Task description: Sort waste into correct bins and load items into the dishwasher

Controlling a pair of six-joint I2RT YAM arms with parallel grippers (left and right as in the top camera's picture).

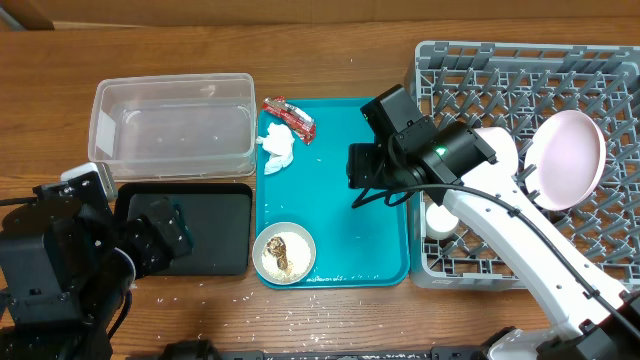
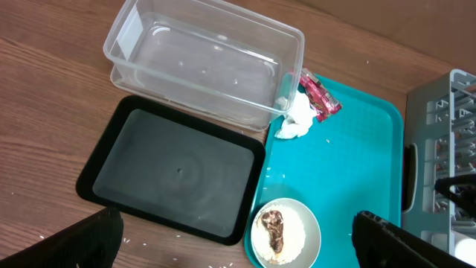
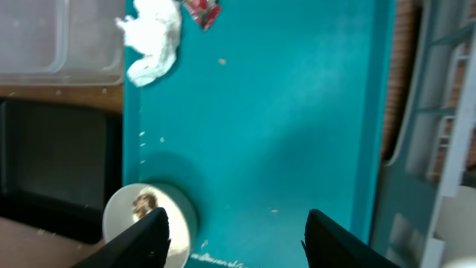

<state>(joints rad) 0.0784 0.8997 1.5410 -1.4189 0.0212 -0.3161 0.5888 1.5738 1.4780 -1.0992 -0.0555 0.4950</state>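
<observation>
Robot lab bench staged as kitchen cleanup. Wood-grain table, grey dish rack flat on tabletop beside teal tray, clear tub, black tray. Black-and-white right arm with loose cable above teal tray.

Three downward views, teal tray in all

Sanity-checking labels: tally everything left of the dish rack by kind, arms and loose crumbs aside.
Bins: 2 (clear tub, black tray)
Teal tray: 1
Snack wrapper: 1
Tissue: 1
Dish with food scraps: 1
Total: 6
</observation>
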